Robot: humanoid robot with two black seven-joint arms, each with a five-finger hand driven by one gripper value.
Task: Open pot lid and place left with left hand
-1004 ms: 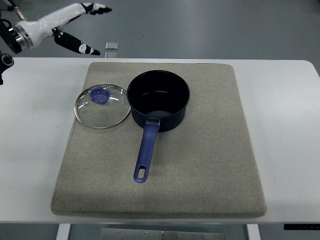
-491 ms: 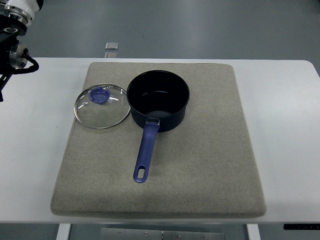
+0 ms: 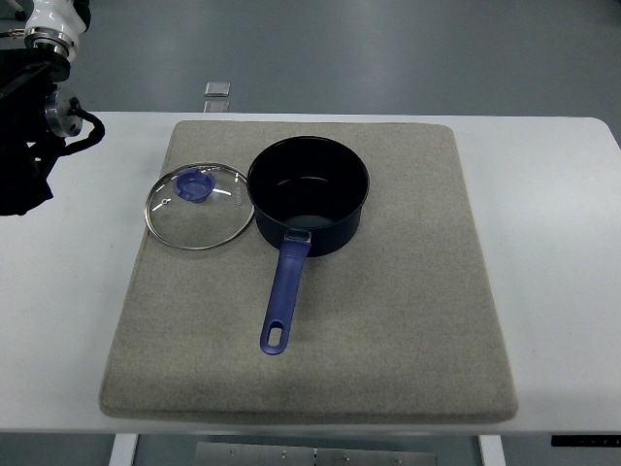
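Note:
A dark blue pot (image 3: 309,192) with a long blue handle (image 3: 282,296) stands open on the grey mat (image 3: 388,320). Its glass lid (image 3: 198,206) with a blue knob (image 3: 195,184) lies flat on the mat, touching the pot's left side. Part of my left arm (image 3: 44,87) shows at the top left corner, well away from the lid. Its hand is out of the picture. No right arm shows.
The mat lies on a white table (image 3: 68,320). A small clear block (image 3: 217,88) sits on the floor beyond the table's far edge.
My left arm has turned its hand up at the top left corner. Its hand, seen open a second ago, has left the picture. The lid and pot have not moved.

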